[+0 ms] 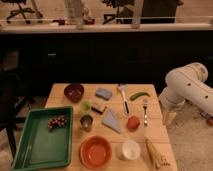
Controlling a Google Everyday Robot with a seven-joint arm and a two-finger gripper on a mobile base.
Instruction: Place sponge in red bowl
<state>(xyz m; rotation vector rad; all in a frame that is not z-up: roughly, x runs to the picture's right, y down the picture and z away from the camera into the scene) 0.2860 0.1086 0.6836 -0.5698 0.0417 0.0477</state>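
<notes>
Gripper (169,118) hangs beside the table (155,131) right edge; released or clenched cannot be told. Sponge (104,93) lies well left, slightly farther, long axis roughly left-right. Red bowl (95,152) sits at the near edge

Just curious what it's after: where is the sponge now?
In the camera view, the sponge lies on the table's far side, between the maroon bowl and a utensil. The gripper hangs beside the table's right edge.
</notes>
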